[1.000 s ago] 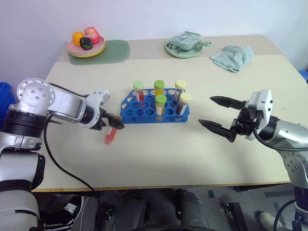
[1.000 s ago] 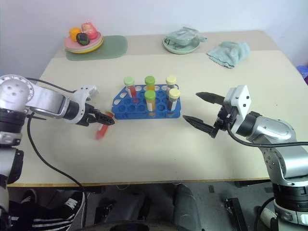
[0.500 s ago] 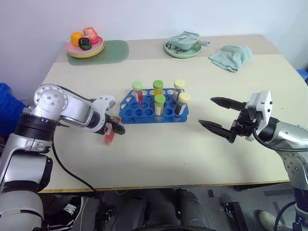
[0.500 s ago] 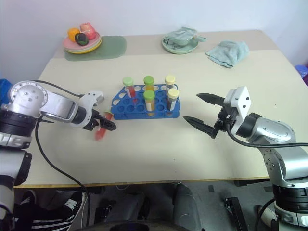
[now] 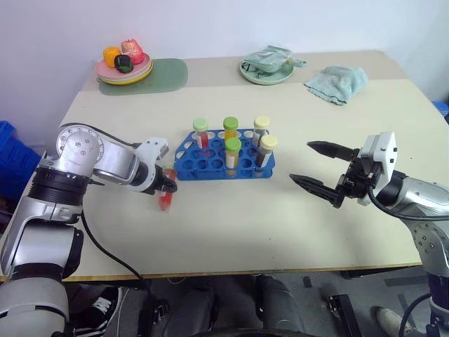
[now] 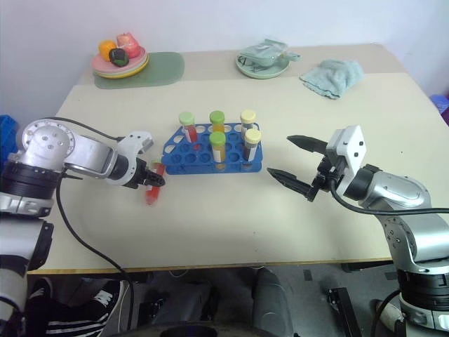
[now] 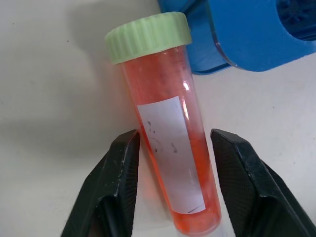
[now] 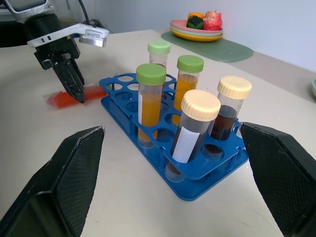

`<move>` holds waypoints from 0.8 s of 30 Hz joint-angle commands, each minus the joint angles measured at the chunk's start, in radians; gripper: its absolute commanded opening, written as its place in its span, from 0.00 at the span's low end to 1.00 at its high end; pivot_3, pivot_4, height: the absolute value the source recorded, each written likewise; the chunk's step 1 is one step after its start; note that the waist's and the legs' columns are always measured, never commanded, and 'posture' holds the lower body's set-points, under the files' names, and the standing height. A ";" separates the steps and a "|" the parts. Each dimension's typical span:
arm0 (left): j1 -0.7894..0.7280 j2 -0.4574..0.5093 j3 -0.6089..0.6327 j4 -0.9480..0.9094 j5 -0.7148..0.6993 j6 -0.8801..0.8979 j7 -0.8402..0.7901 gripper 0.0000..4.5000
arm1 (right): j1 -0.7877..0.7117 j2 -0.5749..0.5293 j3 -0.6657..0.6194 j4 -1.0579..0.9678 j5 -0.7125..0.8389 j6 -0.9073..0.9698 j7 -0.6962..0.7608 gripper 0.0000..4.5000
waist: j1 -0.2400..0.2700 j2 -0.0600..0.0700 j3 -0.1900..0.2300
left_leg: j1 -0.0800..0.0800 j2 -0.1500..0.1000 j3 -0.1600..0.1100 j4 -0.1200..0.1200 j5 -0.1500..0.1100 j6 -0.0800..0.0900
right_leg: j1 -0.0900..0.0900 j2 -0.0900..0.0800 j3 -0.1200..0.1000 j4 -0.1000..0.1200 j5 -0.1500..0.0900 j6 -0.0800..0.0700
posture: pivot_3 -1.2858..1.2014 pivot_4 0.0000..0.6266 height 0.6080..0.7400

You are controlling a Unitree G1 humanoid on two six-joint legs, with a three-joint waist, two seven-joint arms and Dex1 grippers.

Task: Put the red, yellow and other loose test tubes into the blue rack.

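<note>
A red test tube (image 7: pixel 168 148) with a pale green cap lies on the table just left of the blue rack (image 5: pixel 193 158). My left gripper (image 5: pixel 167 188) points down over it, its black fingers (image 7: pixel 123 163) closed in against the tube's two sides. Several capped tubes stand upright in the rack, among them a yellow-orange one (image 8: pixel 150 106) and dark ones with cream caps. To the right of the rack my right gripper (image 5: pixel 300 161) hovers open and level, holding nothing.
At the back left a plate of toy fruit (image 5: pixel 125 67) rests on a green mat (image 5: pixel 168 70). A green dish (image 5: pixel 269 67) and a folded teal towel (image 5: pixel 338 83) lie at the back right. A blue bin (image 5: pixel 10 151) stands beside the table's left edge.
My left gripper's fingers have drawn in from wide open to the red tube's sides. The tube stays on the table. The right arm has not moved.
</note>
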 commanded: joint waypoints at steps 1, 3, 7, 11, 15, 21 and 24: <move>-0.004 0.002 0.035 -0.044 -0.011 0.008 0.006 0.49 | -0.015 -0.005 -0.020 -0.026 0.005 -0.015 0.002 1.00 | 0.000 0.000 0.000 | 0.000 0.000 0.000 0.000 0.000 0.000 | 0.000 0.000 0.000 0.000 0.000 0.000 | 0.52 0.24 1.00; 0.004 -0.003 0.048 -0.045 -0.013 0.008 0.020 0.43 | -0.017 -0.004 -0.018 -0.025 0.004 -0.016 0.002 1.00 | 0.000 0.000 0.000 | 0.000 0.000 0.000 0.000 0.000 0.000 | 0.000 0.000 0.000 0.000 0.000 0.000 | 0.52 0.24 1.00; 0.025 -0.013 0.081 -0.049 -0.014 0.008 0.049 0.19 | -0.022 -0.005 -0.016 -0.020 0.002 -0.018 0.004 1.00 | 0.002 0.000 0.000 | 0.000 0.000 0.000 0.000 0.000 0.000 | 0.000 0.000 0.000 0.000 0.000 0.000 | 0.52 0.24 1.00; 0.038 -0.015 0.113 -0.061 -0.037 0.008 0.087 0.19 | -0.027 -0.006 -0.017 -0.014 0.001 -0.018 0.007 1.00 | 0.001 0.000 0.000 | 0.000 0.000 0.000 0.000 0.000 0.000 | 0.000 0.000 0.000 0.000 0.000 0.000 | 0.52 0.24 1.00; 0.053 0.018 0.137 -0.080 -0.102 0.008 0.126 0.19 | -0.024 -0.008 -0.019 -0.015 0.000 -0.019 0.014 1.00 | -0.001 0.000 0.000 | 0.000 0.000 0.000 0.000 0.000 0.000 | 0.000 0.000 0.000 0.000 0.000 0.000 | 0.52 0.24 1.00; 0.146 0.020 0.292 -0.139 -0.339 -0.099 0.383 0.19 | -0.019 -0.006 -0.021 -0.013 -0.004 -0.023 0.019 1.00 | 0.000 0.000 0.000 | 0.000 0.000 0.000 0.000 0.000 0.000 | 0.000 0.000 0.000 0.000 0.000 0.000 | 0.52 0.24 1.00; 0.257 0.027 0.328 -0.252 -0.536 -0.309 0.656 0.19 | -0.020 -0.005 -0.021 -0.009 -0.004 -0.025 0.022 1.00 | 0.000 0.000 0.000 | 0.000 0.000 0.000 0.001 0.000 0.000 | 0.000 -0.001 0.001 0.001 0.000 0.000 | 0.52 0.24 1.00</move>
